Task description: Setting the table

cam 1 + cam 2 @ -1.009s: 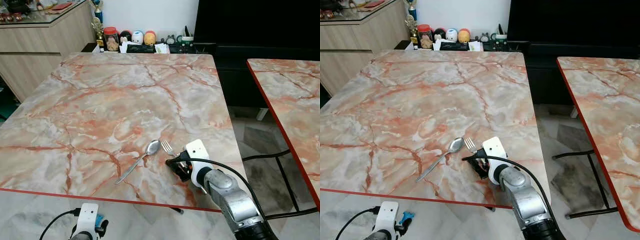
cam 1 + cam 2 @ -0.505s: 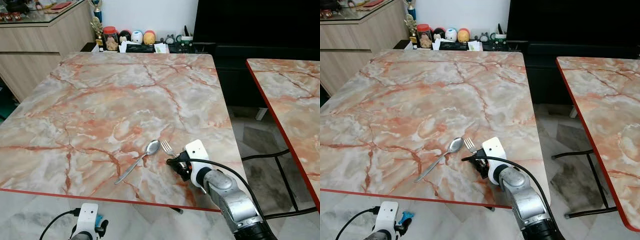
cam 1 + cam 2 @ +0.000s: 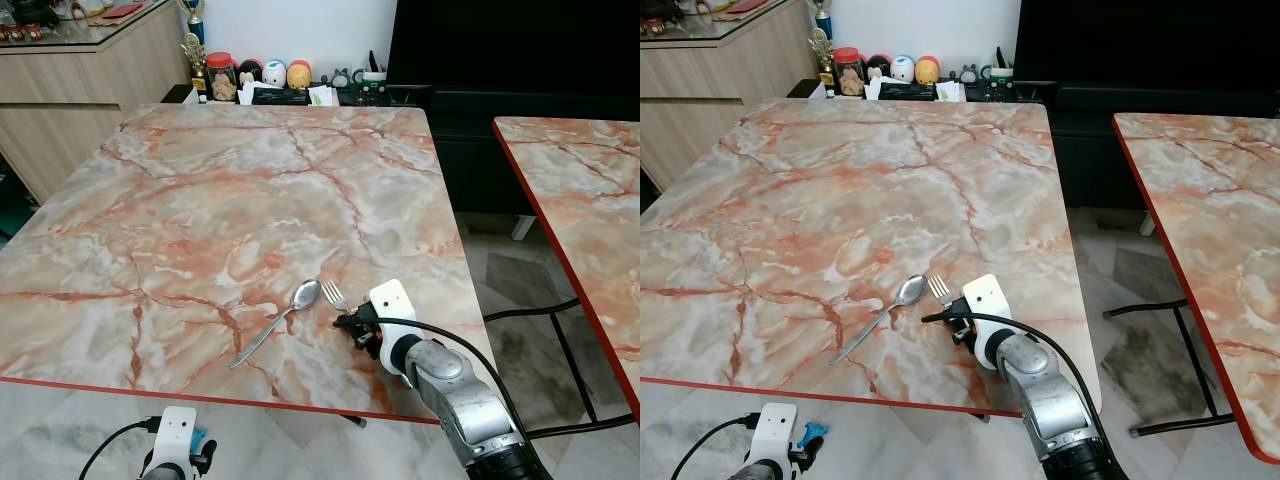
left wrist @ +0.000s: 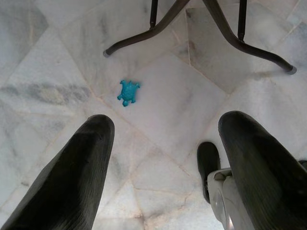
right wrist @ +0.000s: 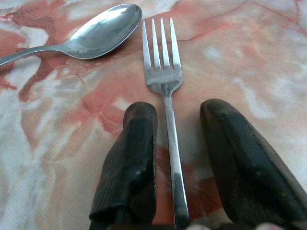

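Fork [image 3: 334, 296] lies flat on the marble table [image 3: 220, 200], near its front edge, with a spoon [image 3: 276, 323] just beside it at about 9 o'clock. From the head views, the right gripper [image 3: 352, 322] sits low on the table at the fork's handle end, at about 5 o'clock from the tines. The left gripper [image 3: 190, 462] hangs below the table edge. In the left wrist view, the left fingers [image 4: 72, 182] are spread wide over a pale floor [image 4: 168, 100] with a small blue toy [image 4: 128, 92]. In the right wrist view, the right fingers [image 5: 132, 163] are spread apart on each side of the fork handle, not pinching it.
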Robot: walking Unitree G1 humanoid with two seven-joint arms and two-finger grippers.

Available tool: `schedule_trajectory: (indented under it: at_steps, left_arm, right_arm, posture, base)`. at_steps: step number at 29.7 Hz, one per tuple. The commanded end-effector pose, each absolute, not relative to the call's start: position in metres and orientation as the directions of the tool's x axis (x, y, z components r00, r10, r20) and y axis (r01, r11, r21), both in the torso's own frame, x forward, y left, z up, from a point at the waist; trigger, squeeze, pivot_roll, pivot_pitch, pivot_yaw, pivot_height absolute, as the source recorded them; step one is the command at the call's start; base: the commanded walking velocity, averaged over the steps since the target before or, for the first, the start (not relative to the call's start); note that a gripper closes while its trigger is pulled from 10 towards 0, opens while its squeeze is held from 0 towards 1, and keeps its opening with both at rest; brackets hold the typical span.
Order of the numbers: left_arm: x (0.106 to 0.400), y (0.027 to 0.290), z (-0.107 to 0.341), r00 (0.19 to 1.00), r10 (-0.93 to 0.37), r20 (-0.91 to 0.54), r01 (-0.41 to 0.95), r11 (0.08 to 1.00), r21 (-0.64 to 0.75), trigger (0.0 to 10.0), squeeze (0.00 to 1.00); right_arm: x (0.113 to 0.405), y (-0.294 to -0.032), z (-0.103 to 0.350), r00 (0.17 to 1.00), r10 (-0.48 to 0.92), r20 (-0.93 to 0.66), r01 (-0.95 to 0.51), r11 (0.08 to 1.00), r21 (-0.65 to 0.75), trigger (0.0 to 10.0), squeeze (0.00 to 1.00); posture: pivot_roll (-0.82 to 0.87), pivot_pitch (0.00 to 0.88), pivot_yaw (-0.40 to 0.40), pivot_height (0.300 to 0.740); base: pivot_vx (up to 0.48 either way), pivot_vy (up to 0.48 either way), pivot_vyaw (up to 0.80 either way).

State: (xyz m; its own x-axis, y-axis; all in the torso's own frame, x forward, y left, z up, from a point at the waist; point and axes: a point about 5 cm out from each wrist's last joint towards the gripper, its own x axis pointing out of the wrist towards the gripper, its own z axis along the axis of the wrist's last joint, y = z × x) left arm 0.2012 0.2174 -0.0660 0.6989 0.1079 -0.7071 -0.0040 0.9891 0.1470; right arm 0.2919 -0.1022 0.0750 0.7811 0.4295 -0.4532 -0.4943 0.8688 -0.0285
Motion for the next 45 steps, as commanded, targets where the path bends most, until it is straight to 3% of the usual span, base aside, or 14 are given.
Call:
schedule_trajectory:
  at_steps: [1, 21, 26, 27, 28, 29, 35, 38, 45]
  left_arm:
    - [0.194, 0.219, -0.07, 0.674, 0.116, -0.73, -0.009, 0.989, 0.149, 10.0, 0.0]
    - [0.194, 0.219, -0.07, 0.67, 0.113, -0.733, -0.004, 0.989, 0.149, 10.0, 0.0]
    - [0.193, 0.22, -0.07, 0.67, 0.115, -0.734, -0.005, 0.989, 0.151, 10.0, 0.0]
    - [0.193, 0.22, -0.071, 0.669, 0.115, -0.734, -0.005, 0.989, 0.151, 10.0, 0.0]
    - [0.193, 0.22, -0.071, 0.669, 0.116, -0.734, -0.005, 0.988, 0.151, 10.0, 0.0]
    - [0.193, 0.22, -0.071, 0.669, 0.116, -0.734, -0.006, 0.988, 0.152, 10.0, 0.0]
    - [0.193, 0.22, -0.07, 0.671, 0.119, -0.732, -0.01, 0.988, 0.151, 10.0, 0.0]
    - [0.193, 0.22, -0.07, 0.671, 0.116, -0.732, -0.005, 0.988, 0.151, 10.0, 0.0]
    - [0.194, 0.218, -0.07, 0.672, 0.112, -0.732, -0.001, 0.989, 0.151, 10.0, 0.0]
  right_arm:
    - [0.29, -0.101, 0.071, 0.772, 0.43, -0.469, -0.5, 0.865, -0.03, 0.0, 0.0]
    - [0.289, -0.101, 0.07, 0.777, 0.423, -0.466, -0.496, 0.867, -0.04, 0.0, 0.0]
    - [0.291, -0.108, 0.074, 0.821, 0.371, -0.435, -0.442, 0.894, -0.073, 0.0, 0.0]
    - [0.292, -0.11, 0.076, 0.838, 0.353, -0.415, -0.418, 0.905, -0.075, 7.1, 0.0]
    - [0.293, -0.112, 0.077, 0.85, 0.341, -0.402, -0.402, 0.912, -0.076, 7.1, 0.0]
    - [0.294, -0.115, 0.08, 0.873, 0.313, -0.373, -0.365, 0.928, -0.076, 10.0, 0.0]
    - [0.292, -0.143, 0.102, 0.988, 0.094, -0.125, -0.103, 0.993, -0.063, 10.0, 0.0]
    - [0.286, -0.154, 0.117, 1.0, 0.004, 0.014, -0.003, 1.0, -0.018, 10.0, 0.0]
    - [0.279, -0.159, 0.126, 0.988, -0.076, 0.135, 0.078, 0.997, -0.01, 10.0, 0.0]
  posture:
    - [0.07, 0.037, 0.028, 0.74]
    - [0.07, 0.037, 0.028, 0.74]
    - [0.07, 0.037, 0.029, 0.74]
    - [0.07, 0.036, 0.028, 0.74]
    - [0.07, 0.035, 0.027, 0.74]
    - [0.07, 0.034, 0.026, 0.74]
    - [0.07, 0.028, 0.027, 0.74]
    - [0.06, 0.019, 0.027, 0.74]
    - [0.06, 0.0, 0.023, 0.74]
  base:
    - [0.0, 0.0, 0.0]
    - [0.0, 0.0, 0.0]
    - [0.0, 0.0, 0.0]
    - [0.0, 0.0, 0.0]
    - [0.0, 0.0, 0.0]
    - [0.0, 0.0, 0.0]
    - [0.0, 0.0, 0.0]
    - [0.0, 0.0, 0.0]
    - [0.0, 0.0, 0.0]
